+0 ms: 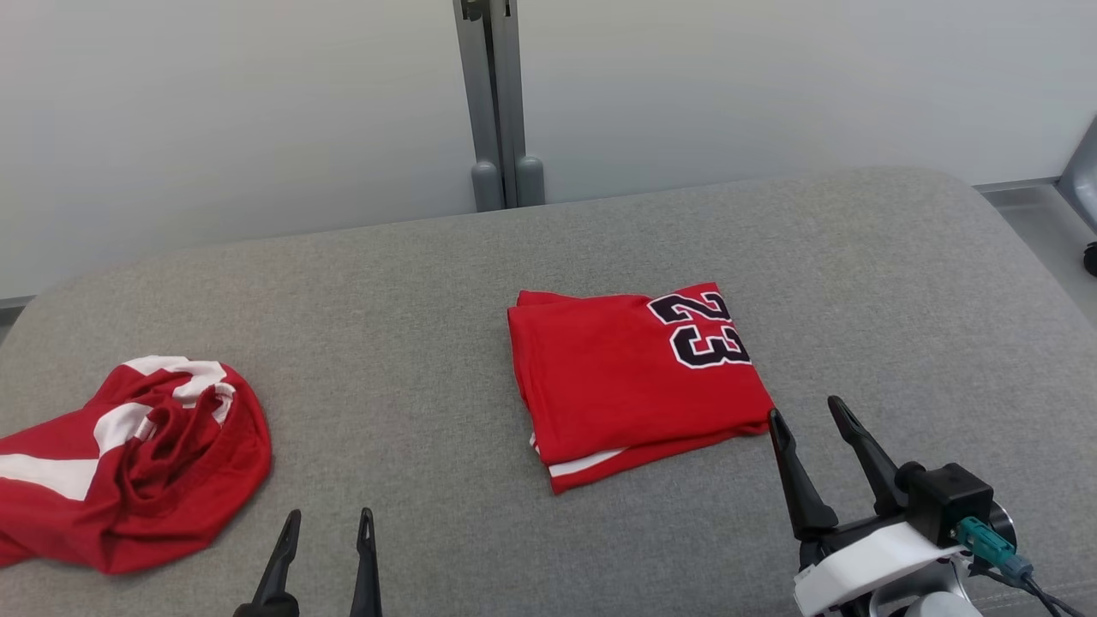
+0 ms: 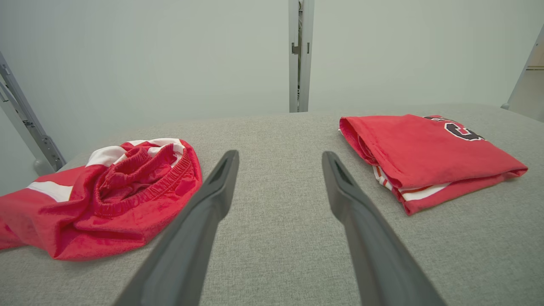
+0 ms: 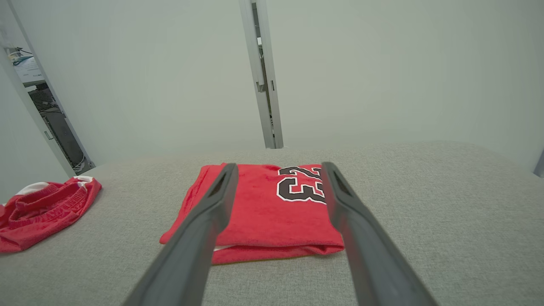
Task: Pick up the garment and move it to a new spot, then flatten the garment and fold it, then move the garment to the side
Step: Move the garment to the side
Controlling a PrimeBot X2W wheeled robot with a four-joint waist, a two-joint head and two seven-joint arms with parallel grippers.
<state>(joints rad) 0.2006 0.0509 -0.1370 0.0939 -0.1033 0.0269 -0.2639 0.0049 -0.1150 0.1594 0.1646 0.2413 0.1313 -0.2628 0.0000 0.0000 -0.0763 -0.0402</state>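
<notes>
My left gripper [image 1: 331,514] and right gripper [image 1: 806,408] both stand spread wide, holding nothing. The folded red garment [image 1: 630,377] lies just beyond my right fingertips. A crumpled red-and-white garment [image 1: 137,463] sits left of my left fingers.

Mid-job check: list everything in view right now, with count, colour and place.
folded jersey: one, red with black 23, middle of the surface
crumpled shorts: one, red and white, on the surface at the robot's left
padded surface: one, grey, under both garments
upright post: one, grey, behind the surface
left gripper: one, dark, near the shorts, jaws open, empty
right gripper: one, dark, by the jersey's near right corner, jaws open, empty
</notes>
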